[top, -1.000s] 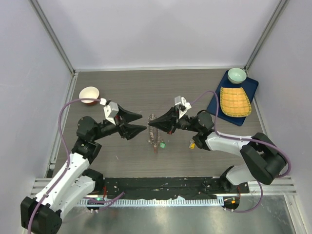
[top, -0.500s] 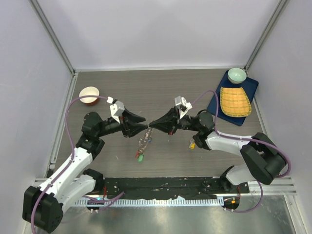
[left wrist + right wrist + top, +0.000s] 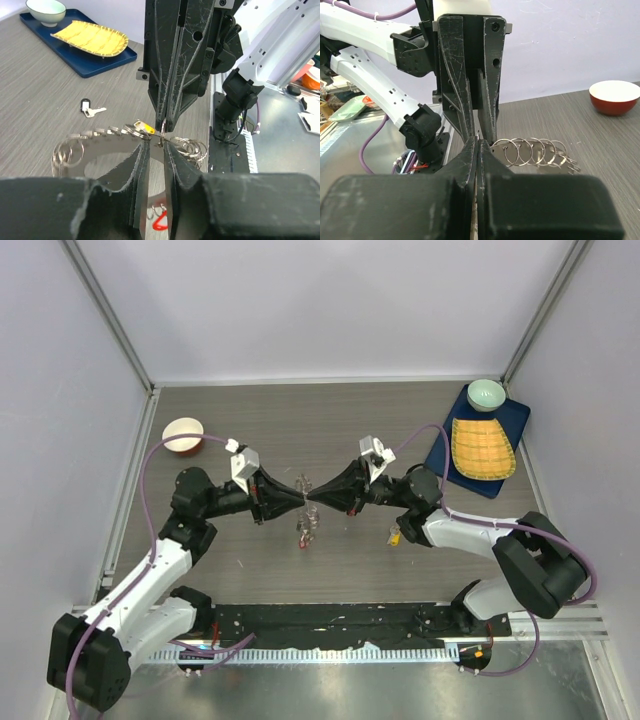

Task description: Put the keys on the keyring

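1. Your right jaws are pressed flat together on the edge of the keyring (image 3: 107, 150), which is held up off the desk (image 3: 250, 420), midway between the two arms.
2. Your left jaws meet them tip to tip, narrowed to a slit with the ring's band inside. You cannot tell whether they pinch it.
3. Small metal rings fringe the ring. One black-tagged key (image 3: 89, 107) lies loose on the desk.

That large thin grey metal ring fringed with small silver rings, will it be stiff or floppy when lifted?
The large thin grey metal ring is probably stiff, holding its curve. Its small silver rings hang loosely, so likely swing.
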`<state>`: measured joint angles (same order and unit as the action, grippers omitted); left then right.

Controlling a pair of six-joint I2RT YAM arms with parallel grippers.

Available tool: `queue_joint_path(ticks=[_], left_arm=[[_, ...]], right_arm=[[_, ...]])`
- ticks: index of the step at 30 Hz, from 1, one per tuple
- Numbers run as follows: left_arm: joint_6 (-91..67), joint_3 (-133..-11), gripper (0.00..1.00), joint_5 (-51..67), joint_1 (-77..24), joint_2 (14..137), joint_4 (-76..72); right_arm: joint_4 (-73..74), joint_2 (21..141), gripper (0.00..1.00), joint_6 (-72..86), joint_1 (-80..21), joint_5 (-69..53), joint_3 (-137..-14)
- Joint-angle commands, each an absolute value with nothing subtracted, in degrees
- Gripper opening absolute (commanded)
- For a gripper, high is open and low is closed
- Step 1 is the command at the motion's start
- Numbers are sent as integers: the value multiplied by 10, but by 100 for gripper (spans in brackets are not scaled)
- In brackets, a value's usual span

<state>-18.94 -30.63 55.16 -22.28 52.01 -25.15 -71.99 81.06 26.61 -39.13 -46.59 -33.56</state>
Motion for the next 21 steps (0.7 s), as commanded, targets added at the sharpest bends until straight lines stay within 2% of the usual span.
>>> queue_joint_path(ticks=[1,7,11,12,13,14,15,16,21], left_arm=[[-209,-319,23,557,-225,519,-309],[-236,-316,24,562,-225,523,-343],[-247,-318,16,570,-226,533,-344],[-250,-318,11,573,-226,538,-343],[-252,-318,11,572,-226,539,-342],[-252,-317,12,570,-225,538,-338],[-251,-316,20,569,-226,539,-335],[-252,-316,23,566,-225,537,-332],[-247,-318,27,562,-226,536,-312]], right_arm=[[-867,812,1,278,-391,-476,-367],[-870,817,1,283,-391,-484,-372],[-872,818,1,285,-391,-486,-373],[-872,818,1,285,-391,-486,-373],[-872,819,1,285,-391,-486,-373],[-872,819,1,285,-391,-486,-373],[-873,818,1,285,-391,-486,-373],[-873,817,1,285,-391,-485,-373],[-874,816,1,286,-391,-485,-372]])
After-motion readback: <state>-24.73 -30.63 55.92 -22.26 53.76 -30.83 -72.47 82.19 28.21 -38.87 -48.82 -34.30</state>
